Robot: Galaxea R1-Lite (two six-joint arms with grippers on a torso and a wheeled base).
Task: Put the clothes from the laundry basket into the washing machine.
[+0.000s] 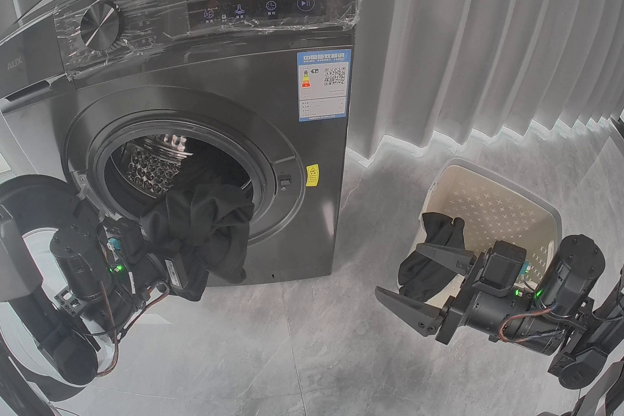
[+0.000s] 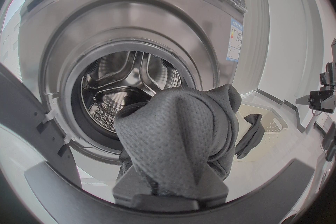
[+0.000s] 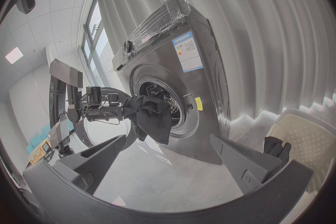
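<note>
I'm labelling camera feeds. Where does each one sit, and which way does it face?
Head view: on the head, looking down at washing machine and laundry basket; left gripper, right gripper show.
Left wrist view: faces the drum; left gripper clamps a dark garment.
Right wrist view: faces the machine from beside the basket; right gripper open.
All share the machine and garment.
</note>
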